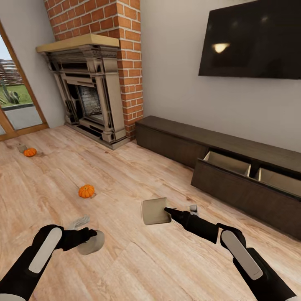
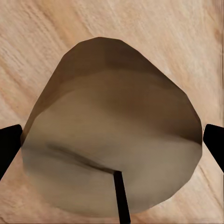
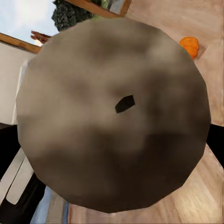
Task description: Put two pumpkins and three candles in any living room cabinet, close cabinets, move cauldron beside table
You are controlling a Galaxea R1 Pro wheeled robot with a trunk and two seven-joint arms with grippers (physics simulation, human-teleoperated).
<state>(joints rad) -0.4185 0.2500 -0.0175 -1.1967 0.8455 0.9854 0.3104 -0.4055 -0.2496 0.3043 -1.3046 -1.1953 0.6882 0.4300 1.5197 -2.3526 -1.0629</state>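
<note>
Cabinet (image 1: 234, 167): long, low, dark brown unit along the wall under the wall screen (image 1: 251, 39). Its right-hand front stands pulled out, showing two pale compartments side by side. The left section looks closed.

Fireplace (image 1: 90, 98) with brick chimney in the far corner; wood floor (image 1: 138, 259) between it and the robot.

Right gripper (image 1: 167, 211) holds one candle (image 1: 154, 211) in the air, out in front of the open drawer but not yet over it. In the right wrist view the candle's round end (image 3: 112, 116) sits square between the dark fingers at either edge, so I judge the pincer pinched on it.

Left gripper (image 1: 94, 238) holds a second candle (image 1: 91, 243) low over the floor, near the robot's left side. The left wrist view shows the cylinder (image 2: 112, 135) with a finger (image 2: 9, 144) at each flank; pincer pinched on it as well.

Pumpkins: both on the floor, well apart. Near one (image 1: 86, 191) lies ahead of the left arm; far one (image 1: 29, 152) near the glass door, with a small grey stub just beside it (image 1: 21, 147), possibly the third candle, too small to be sure.

Step in hand, by my judgement: carrying two candles to the cabinet. Task is early; nothing is visibly stowed.

Next move calls for bringing the right candle over an open compartment, lowering and releasing it, then the left likewise.
</note>
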